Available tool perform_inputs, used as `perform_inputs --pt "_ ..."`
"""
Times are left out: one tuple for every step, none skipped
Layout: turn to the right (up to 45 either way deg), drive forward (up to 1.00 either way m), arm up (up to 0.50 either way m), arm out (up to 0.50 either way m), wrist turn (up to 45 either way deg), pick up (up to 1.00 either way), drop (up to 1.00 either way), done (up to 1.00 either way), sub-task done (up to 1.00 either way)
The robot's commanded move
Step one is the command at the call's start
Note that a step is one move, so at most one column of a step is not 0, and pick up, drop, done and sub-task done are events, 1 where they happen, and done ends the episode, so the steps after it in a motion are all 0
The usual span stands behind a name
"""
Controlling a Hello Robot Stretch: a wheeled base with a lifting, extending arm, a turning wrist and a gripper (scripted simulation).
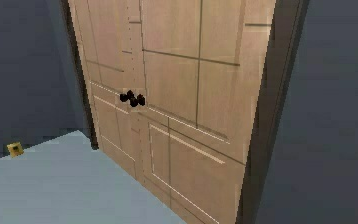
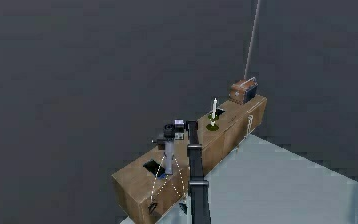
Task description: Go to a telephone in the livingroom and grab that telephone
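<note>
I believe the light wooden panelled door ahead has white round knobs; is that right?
Not quite: the forward view shows the light wooden panelled door with black round knobs, not white ones.

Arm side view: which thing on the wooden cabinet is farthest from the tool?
The brown boxy thing at the cabinet's upper-right end; the white upright thing and dark flat thing are nearer the tool.

Dark patch (image 2: pixel 151 166) on cabinet (image 2: pixel 232 130) at your gripper (image 2: pixel 165 158): too small to name; can't tell if anything's held. Arm (image 2: pixel 195 185) cropped at bottom edge.
</note>
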Motion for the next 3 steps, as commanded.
perform_inputs --pt "0.0 0.00 0.00 0.00 45.0 0.00 0.00 0.00 0.00" --pt "0.0 0.00 0.00 0.00 45.0 0.00 0.00 0.00 0.00" --pt "0.0 0.00 0.00 0.00 45.0 0.00 0.00 0.00 0.00"
